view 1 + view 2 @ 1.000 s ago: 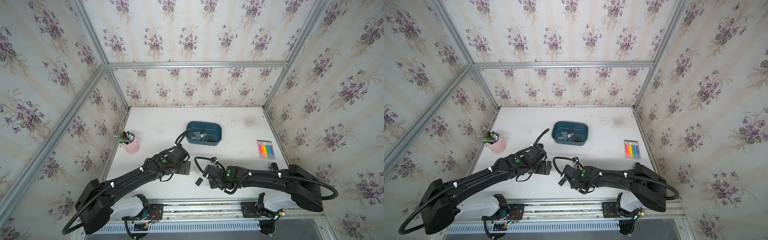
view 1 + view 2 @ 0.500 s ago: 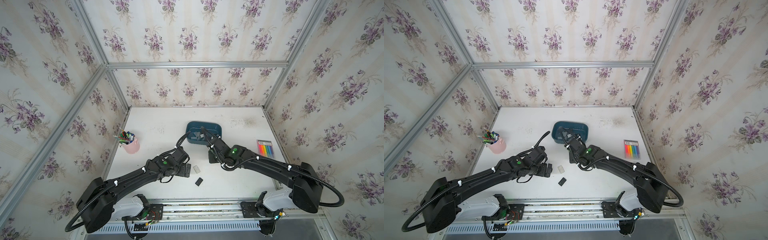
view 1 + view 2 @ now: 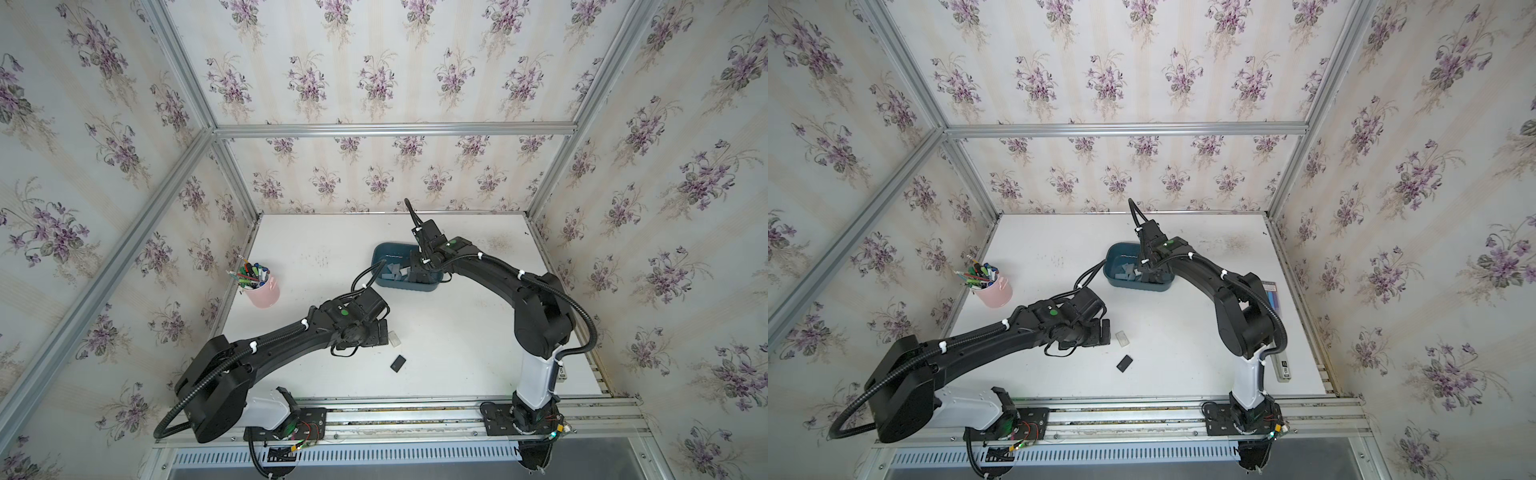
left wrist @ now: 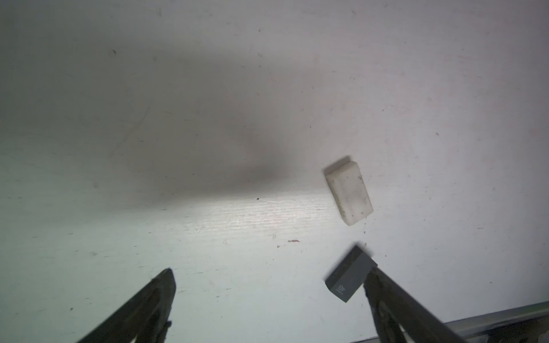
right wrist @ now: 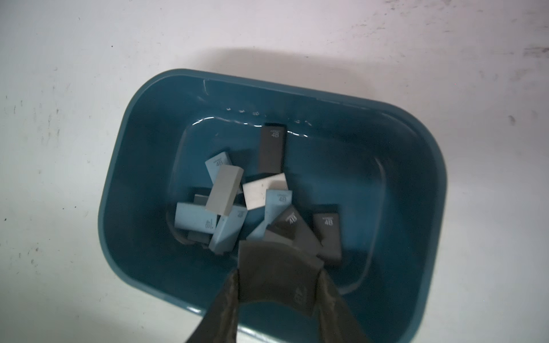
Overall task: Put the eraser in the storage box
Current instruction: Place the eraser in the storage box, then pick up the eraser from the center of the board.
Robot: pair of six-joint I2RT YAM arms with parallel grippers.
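The storage box [image 3: 405, 287] [image 3: 1133, 285] [image 5: 133, 166] is a teal-blue tub at mid-table with several grey, blue and white erasers inside. My right gripper [image 5: 277, 276] [image 3: 415, 272] hangs over its inside, shut on a dark grey eraser [image 5: 276, 264]. My left gripper [image 4: 270, 271] [image 3: 384, 332] is open low over the table, with nothing between its fingers. A white eraser [image 4: 349, 190] [image 3: 394, 337] [image 3: 1122, 337] lies just beyond it. Another dark grey eraser [image 4: 350, 277] [image 3: 398, 363] [image 3: 1124, 363] lies beside one fingertip.
A pink pen cup [image 3: 262, 291] [image 3: 994, 293] full of pens stands at the left edge. A strip of coloured tabs [image 3: 1273, 297] lies at the right, partly behind the right arm. A grey bar [image 3: 1281, 365] lies near the right arm's base. Walls close three sides.
My right arm has swung from the front middle of the table up to the storage box, carrying the dark grey eraser. The left arm has edged slightly toward the white eraser.
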